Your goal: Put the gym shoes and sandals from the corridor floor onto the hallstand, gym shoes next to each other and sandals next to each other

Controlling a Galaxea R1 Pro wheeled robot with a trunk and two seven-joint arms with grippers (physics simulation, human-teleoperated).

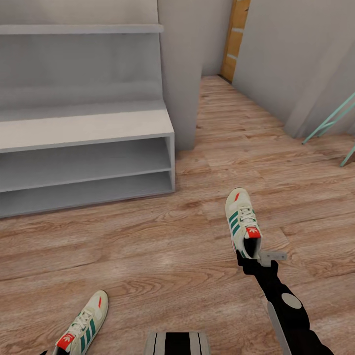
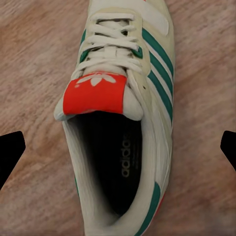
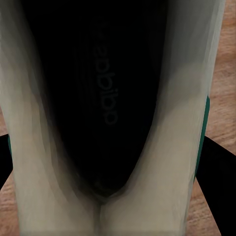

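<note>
One gym shoe is held up right of centre, off the corridor floor, toe pointing away. My right gripper is at its heel; in the right wrist view the fingers press both sides of the heel, shut on it. The other gym shoe lies at the lower left. In the left wrist view it is seen from above, with my left gripper open wide over it and apart from it. The grey hallstand stands at the left, its shelves bare. The sandals are out of view.
A grey wall pillar adjoins the hallstand's right end. The corridor runs on to a wooden door. Teal frame legs lean at the right wall. My base shows at the bottom edge.
</note>
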